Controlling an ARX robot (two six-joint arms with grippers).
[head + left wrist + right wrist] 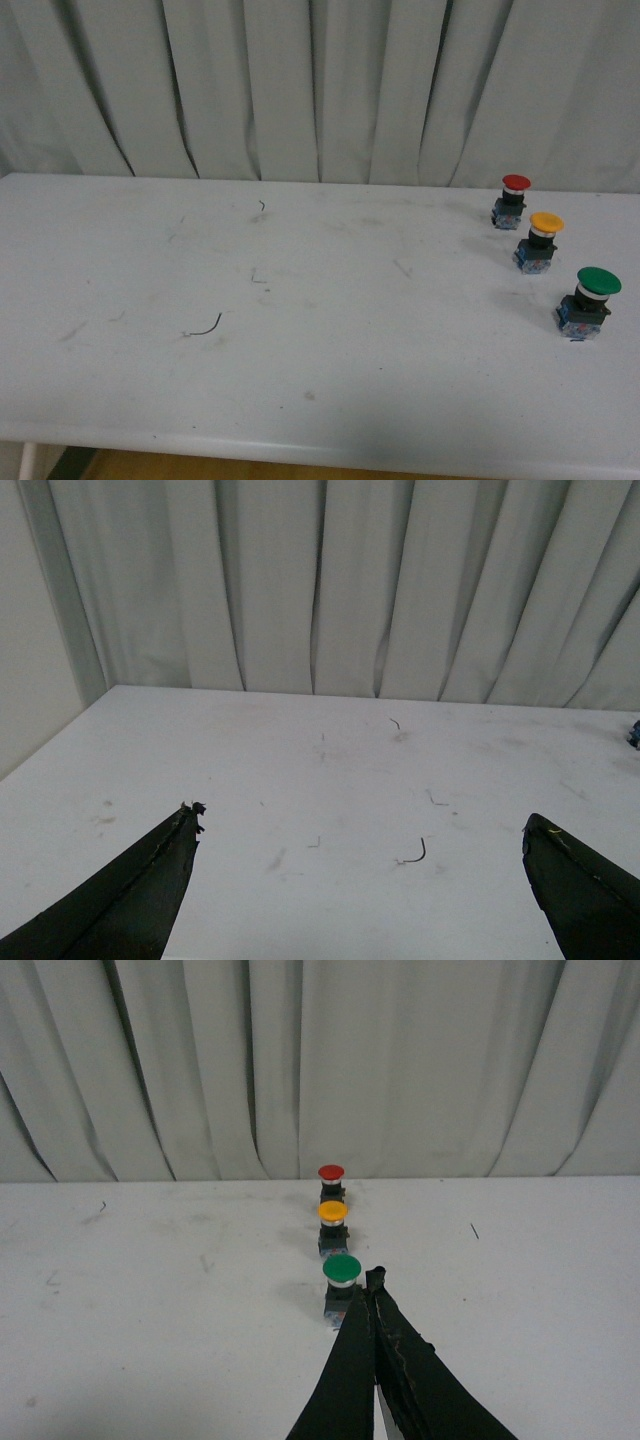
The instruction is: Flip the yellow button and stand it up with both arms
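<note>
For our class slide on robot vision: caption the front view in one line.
Red button, yellow button and green button stand caps-up along the white table.

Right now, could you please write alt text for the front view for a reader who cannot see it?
Three push buttons stand cap-up in a diagonal row at a white table's right side: red button farthest, yellow button in the middle, green button nearest. Pale curtains hang behind; no arm shows.
</note>
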